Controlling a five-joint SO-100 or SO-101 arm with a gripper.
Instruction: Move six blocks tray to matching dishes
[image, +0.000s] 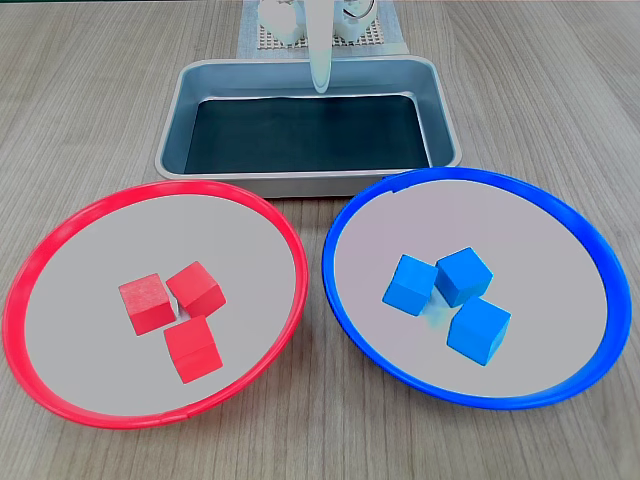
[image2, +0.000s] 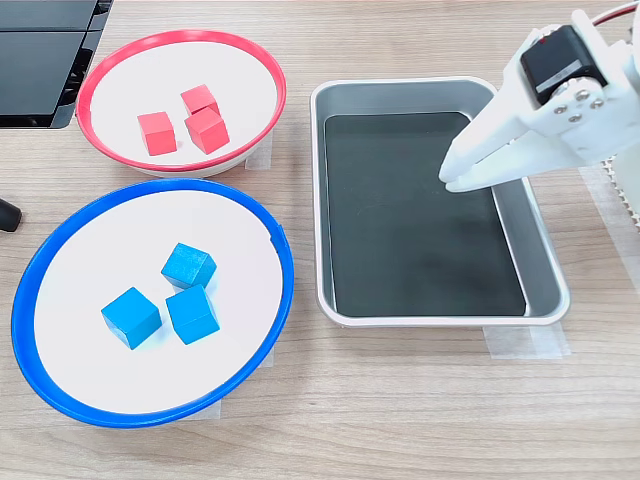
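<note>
While tool (image2: 450, 180) hangs closed, holding nothing, over tray (image2: 540, 250) | red blocks (image: 175, 310) in red dish (image: 60, 235) | blue blocks (image: 450, 300) in blue dish (image: 590, 250)

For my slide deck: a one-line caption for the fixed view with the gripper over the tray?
Sorting done: red blocks in red dish, blue blocks in blue dish, gripper over tray.

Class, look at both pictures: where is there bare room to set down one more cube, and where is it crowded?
The tray floor is bare, though the gripper hangs over its right part in that fixed view. Each dish has a free ring between rim and cubes: the red dish and the blue dish. Both centres are crowded, with red cubes and blue cubes clustered there.
</note>
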